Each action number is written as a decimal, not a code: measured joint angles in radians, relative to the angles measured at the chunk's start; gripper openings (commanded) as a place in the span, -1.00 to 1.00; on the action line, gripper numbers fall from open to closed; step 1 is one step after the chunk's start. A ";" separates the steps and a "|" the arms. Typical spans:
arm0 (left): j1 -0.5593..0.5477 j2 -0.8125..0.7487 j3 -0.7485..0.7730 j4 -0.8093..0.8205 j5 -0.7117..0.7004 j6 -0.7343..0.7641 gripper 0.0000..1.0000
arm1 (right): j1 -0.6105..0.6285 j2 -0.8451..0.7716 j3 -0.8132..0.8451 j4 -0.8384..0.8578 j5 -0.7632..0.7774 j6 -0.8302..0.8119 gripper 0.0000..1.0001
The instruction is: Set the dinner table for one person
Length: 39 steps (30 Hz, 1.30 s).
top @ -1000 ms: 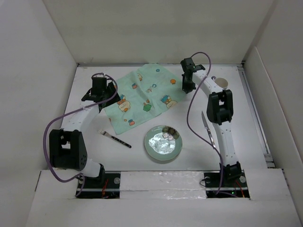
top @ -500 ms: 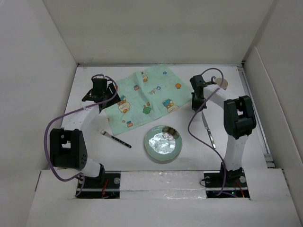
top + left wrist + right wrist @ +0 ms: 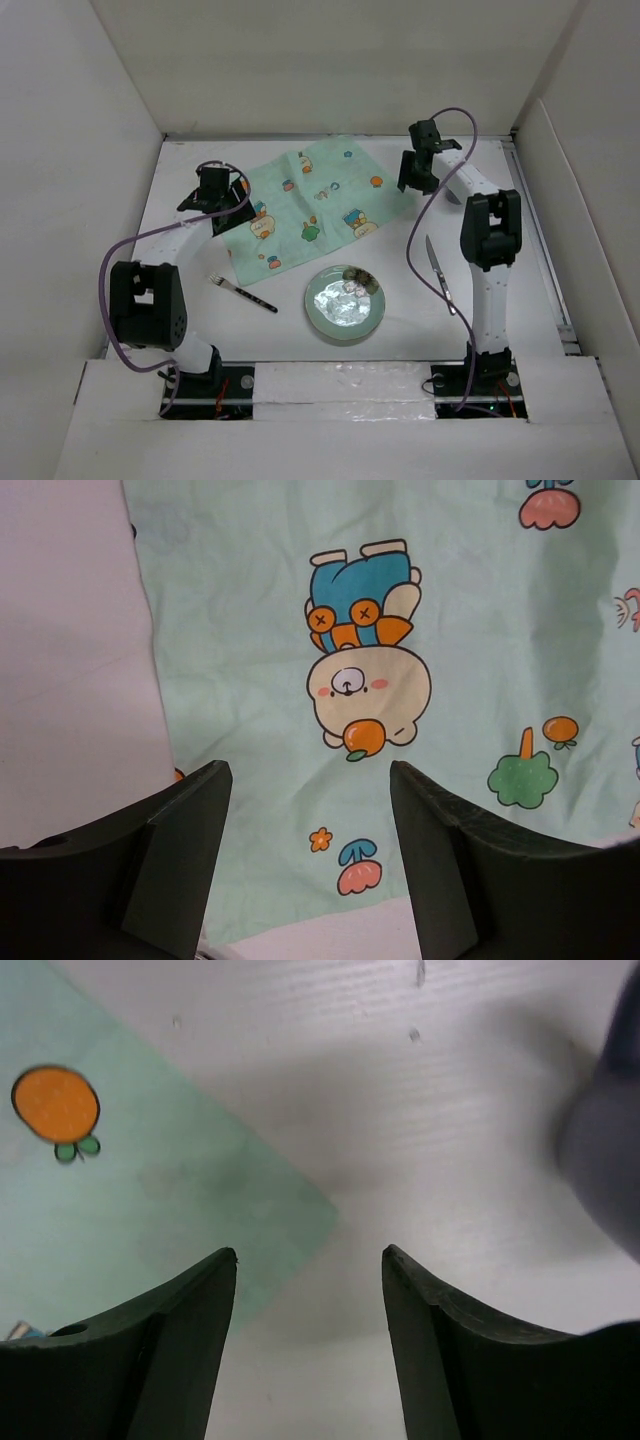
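The dinner table (image 3: 270, 335) is the wide white surface under everything, walled in white. A mint-green placemat (image 3: 310, 205) lies skewed on its far middle. The left gripper (image 3: 305, 770) hangs over the mat's left part, jaws spread wide with nothing between them and a printed bear below. The right gripper (image 3: 310, 1252) hangs at the mat's right corner, jaws also wide and empty. Nearer lie a plate (image 3: 345, 303), a fork (image 3: 243, 293) to its left and a knife (image 3: 440, 272) to its right

Probably a lab: white walls (image 3: 330, 60) enclose the table (image 3: 530, 250).
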 measured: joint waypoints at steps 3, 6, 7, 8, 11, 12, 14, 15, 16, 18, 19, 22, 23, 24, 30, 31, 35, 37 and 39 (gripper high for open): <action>0.000 -0.034 0.000 0.000 0.003 0.000 0.22 | -0.008 0.128 0.150 -0.061 -0.002 -0.001 0.26; 0.000 -0.072 0.000 0.000 0.003 0.000 0.21 | -0.010 0.211 0.241 -0.122 -0.014 -0.004 0.15; 0.000 -0.082 0.000 0.001 0.003 0.000 0.21 | -0.010 0.212 0.252 -0.134 -0.021 -0.005 0.09; 0.000 -0.091 0.000 0.002 0.003 0.000 0.21 | -0.010 0.212 0.255 -0.144 -0.025 -0.009 0.01; 0.000 -0.097 0.000 0.010 0.002 -0.002 0.21 | -0.010 0.212 0.253 -0.181 -0.051 -0.019 -0.41; 0.000 -0.095 0.000 0.011 0.000 -0.002 0.20 | -0.010 0.212 0.252 -0.190 -0.061 -0.022 -0.53; 0.000 -0.092 -0.001 0.013 -0.006 -0.002 0.19 | -0.010 0.209 0.246 -0.198 -0.077 -0.026 -0.77; 0.000 -0.089 -0.001 0.014 -0.008 -0.003 0.18 | -0.010 0.203 0.233 -0.193 -0.081 -0.026 -0.83; 0.000 -0.083 -0.001 0.017 -0.013 -0.003 0.17 | -0.010 0.191 0.213 -0.188 -0.088 -0.026 -0.96; 0.000 -0.049 -0.001 0.016 -0.021 -0.022 0.15 | -0.010 0.157 0.153 -0.168 -0.095 -0.027 -1.00; 0.000 -0.048 -0.001 0.016 -0.022 -0.022 0.15 | -0.010 0.135 0.116 -0.174 -0.100 -0.026 -1.00; 0.000 -0.003 -0.001 0.016 -0.021 -0.049 0.15 | -0.013 0.042 -0.037 -0.095 -0.103 -0.014 -1.00; 0.000 0.010 -0.001 0.015 -0.019 -0.055 0.15 | -0.015 -0.014 -0.121 -0.073 -0.108 -0.008 -1.00; 0.000 0.024 -0.001 0.014 -0.019 -0.059 0.16 | -0.017 -0.066 -0.196 -0.061 -0.116 0.004 -1.00; 0.000 0.127 0.037 -0.008 -0.029 -0.061 0.16 | -0.032 -0.333 -0.573 0.072 -0.151 0.069 -1.00; 0.000 0.146 0.050 -0.014 -0.035 -0.059 0.16 | -0.034 -0.364 -0.615 0.089 -0.156 0.077 -1.00; 0.000 0.227 0.121 -0.037 -0.060 -0.042 0.15 | -0.043 -0.439 -0.722 0.146 -0.183 0.092 -1.00; 0.000 0.264 0.154 -0.048 -0.076 -0.034 0.15 | -0.044 -0.449 -0.744 0.169 -0.191 0.093 -1.00; 0.000 0.299 0.188 -0.062 -0.098 -0.022 0.16 | -0.044 -0.450 -0.756 0.193 -0.200 0.092 -1.00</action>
